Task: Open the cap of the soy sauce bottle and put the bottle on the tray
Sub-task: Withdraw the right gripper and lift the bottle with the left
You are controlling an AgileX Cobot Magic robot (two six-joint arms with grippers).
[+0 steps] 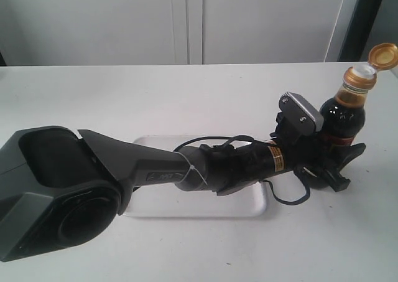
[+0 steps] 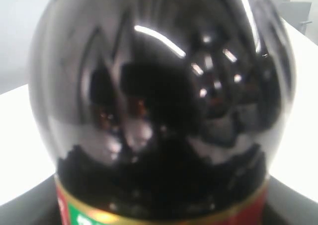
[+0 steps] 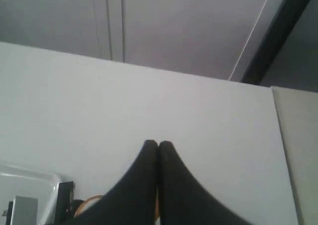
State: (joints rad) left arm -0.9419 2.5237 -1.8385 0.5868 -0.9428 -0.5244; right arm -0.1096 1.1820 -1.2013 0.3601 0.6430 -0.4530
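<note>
Over on the left of the exterior view, the big grey left arm [image 1: 93, 182] stretches out across the white bench [image 1: 124, 101], passing right over the flat white rectangular plastic tray with its low rim [image 1: 186, 207]. Moving along, the left claw [image 1: 339, 160] sits at the base of the small clear glass soy sauce bottle of dark liquid [image 1: 345, 114], its black fingers either side of the lower body; it looks clenched on the bottle, though the contact itself is partly hidden. The wrist camera is filled with dark glass and a red-and-yellow label edge [image 2: 164, 215], so the claw is very close in. Up top, the small golden-orange flip-top cap [image 1: 382, 55] stands tipped back on its hinge, so the opening seems done. The bottle stands upright on the bench, right of the tray and clear of it.

The right claw [image 3: 158, 148] is pressed closed on nothing, aimed at bare bench.

The job in hand, I'd judge, is carrying the bottle to the tray. With the cap open, keep it upright, lift gently, clear the rim, and set it down flat before letting go.
</note>
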